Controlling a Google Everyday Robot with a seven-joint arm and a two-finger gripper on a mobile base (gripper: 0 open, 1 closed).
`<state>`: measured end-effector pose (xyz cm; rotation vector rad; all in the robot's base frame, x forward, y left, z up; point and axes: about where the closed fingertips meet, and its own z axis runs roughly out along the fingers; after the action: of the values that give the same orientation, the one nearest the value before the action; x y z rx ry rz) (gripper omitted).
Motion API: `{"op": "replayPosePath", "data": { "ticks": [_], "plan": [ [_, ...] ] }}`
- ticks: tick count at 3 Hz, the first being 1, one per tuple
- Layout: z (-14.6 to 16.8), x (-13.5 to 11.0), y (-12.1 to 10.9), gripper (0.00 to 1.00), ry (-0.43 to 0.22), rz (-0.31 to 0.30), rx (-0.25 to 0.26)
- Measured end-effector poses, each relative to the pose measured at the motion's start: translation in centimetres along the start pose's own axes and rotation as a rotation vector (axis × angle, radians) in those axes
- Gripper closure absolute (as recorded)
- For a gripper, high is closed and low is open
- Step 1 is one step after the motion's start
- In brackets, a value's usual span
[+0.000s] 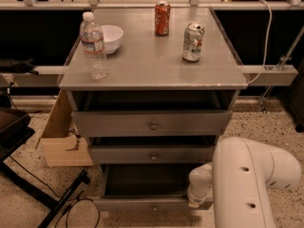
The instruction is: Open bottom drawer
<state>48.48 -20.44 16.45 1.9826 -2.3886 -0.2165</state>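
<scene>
The bottom drawer (142,204) is the lowest grey front with a small round knob (154,207). It stands pulled out well past the two drawers above, and its dark inside (145,179) shows. My gripper (196,202) sits at the right end of the drawer's front edge, at the tip of my white arm (242,184). The arm covers the drawer's right corner. The middle drawer (152,154) and the top drawer (152,123) each stand out a little.
On the cabinet top (152,65) stand a water bottle (93,45), a white bowl (110,37), a red can (162,18) and a silver can (193,42). A cardboard box (64,137) lies left of the cabinet. A black stand and cable (61,201) lie on the floor.
</scene>
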Motion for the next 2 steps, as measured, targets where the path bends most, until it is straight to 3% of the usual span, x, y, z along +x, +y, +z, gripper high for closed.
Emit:
{"op": "replayPosePath", "data": {
  "ticks": [2],
  "plan": [
    [-0.54, -0.31, 0.17, 1.0, -0.018, 0.013, -0.016]
  ]
}}
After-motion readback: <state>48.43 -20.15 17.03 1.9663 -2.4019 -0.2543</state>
